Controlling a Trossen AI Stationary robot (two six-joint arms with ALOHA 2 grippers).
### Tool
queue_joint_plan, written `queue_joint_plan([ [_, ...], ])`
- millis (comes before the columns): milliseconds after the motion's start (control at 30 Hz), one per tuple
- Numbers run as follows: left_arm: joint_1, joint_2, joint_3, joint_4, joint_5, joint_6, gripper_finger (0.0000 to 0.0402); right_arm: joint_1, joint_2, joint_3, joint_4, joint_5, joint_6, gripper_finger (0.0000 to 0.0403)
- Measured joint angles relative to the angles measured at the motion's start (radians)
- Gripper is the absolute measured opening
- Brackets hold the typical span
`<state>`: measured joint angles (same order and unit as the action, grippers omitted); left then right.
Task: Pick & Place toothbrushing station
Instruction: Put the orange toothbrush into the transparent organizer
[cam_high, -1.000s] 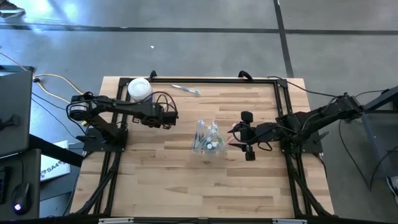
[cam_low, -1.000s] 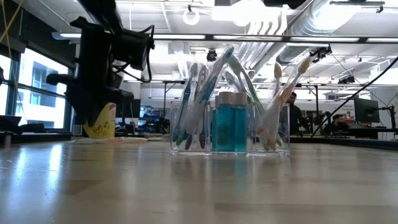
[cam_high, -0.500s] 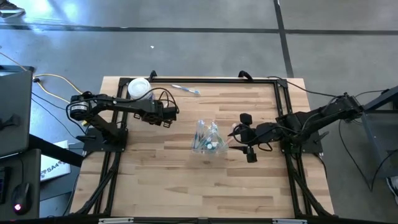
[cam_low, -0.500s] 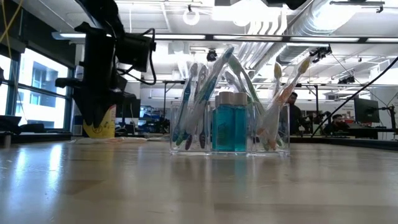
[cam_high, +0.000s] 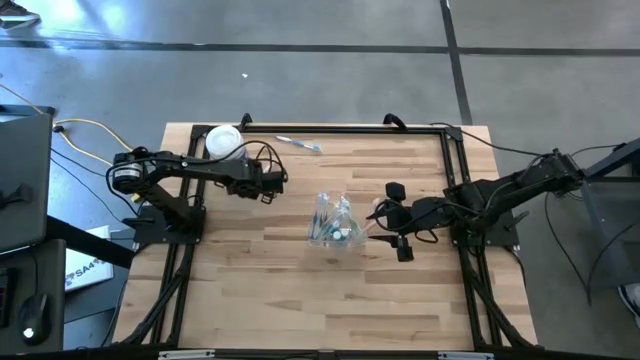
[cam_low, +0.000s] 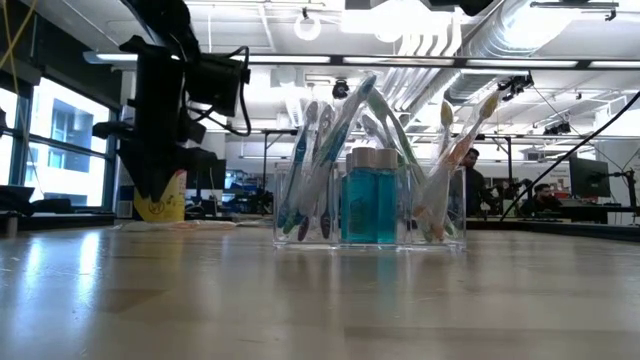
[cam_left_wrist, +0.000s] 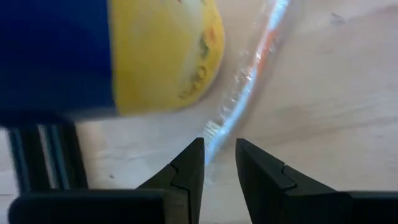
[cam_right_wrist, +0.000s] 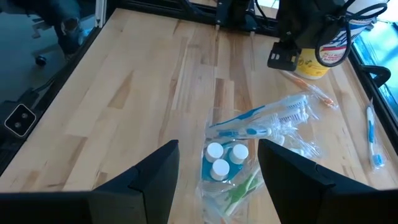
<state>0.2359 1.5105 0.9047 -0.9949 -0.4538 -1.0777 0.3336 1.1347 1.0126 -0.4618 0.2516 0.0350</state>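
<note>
On the left, the left gripper (cam_high: 272, 187) hovers beside the yellow-labelled canister (cam_high: 224, 142), fingers slightly apart, empty. The clear cup (cam_high: 335, 226) of toothbrushes stands mid-surface. Right gripper (cam_high: 388, 222) sits just beside it, fingers about half open.

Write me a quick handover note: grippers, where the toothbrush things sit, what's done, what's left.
Left gripper: narrowly open, empty, near the yellow-labelled white-lidded canister, over a wrapped orange-handled toothbrush.
Right gripper: open, empty, facing the clear plastic organizer of pastel toothbrushes at mid-table.
Loose blue toothbrush lies by the far edge.
Done: organizer looks mostly stocked.
Left: the loose brushes, it seems.
</note>
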Motion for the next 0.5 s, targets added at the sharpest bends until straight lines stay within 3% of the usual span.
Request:
queue_joint_plan([
  [500,0.000,0.000,0.000,0.000,0.136,0.051,0.0091,0.000,0.000,0.000,-0.007,-0.001,0.016,0.0212],
])
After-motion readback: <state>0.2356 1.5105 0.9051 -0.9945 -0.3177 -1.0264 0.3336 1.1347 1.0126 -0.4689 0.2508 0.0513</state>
